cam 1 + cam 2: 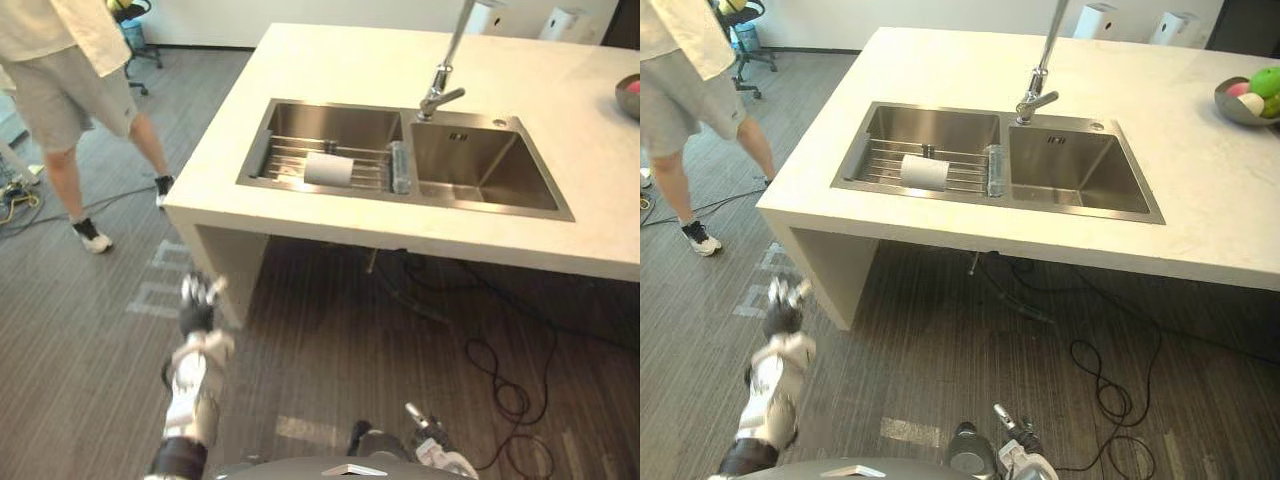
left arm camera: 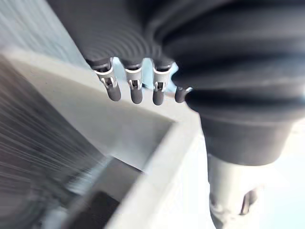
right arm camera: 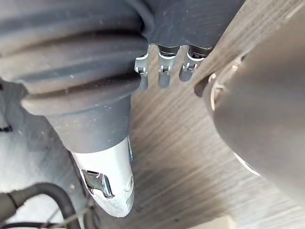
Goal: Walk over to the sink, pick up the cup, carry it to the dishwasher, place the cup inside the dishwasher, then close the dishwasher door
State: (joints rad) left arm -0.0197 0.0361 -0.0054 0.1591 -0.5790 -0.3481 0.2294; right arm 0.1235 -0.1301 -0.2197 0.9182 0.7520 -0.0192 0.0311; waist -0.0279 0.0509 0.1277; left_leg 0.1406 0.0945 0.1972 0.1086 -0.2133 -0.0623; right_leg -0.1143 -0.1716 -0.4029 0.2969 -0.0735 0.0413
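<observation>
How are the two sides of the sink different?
The left basin has a wire rack across it; the right basin has none. A white cup lies on its side in the left basin, on that rack; the right basin holds no cup. Both are shiny metal, side by side in one pale counter.

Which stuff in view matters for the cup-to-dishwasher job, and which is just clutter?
Job:
- cup, on its side on the wire rack in the left basin of the sink
- left hand, open, empty
- right hand, open, empty

Lying about:
- faucet
- fruit bowl on the counter
- person standing left of the counter
</observation>
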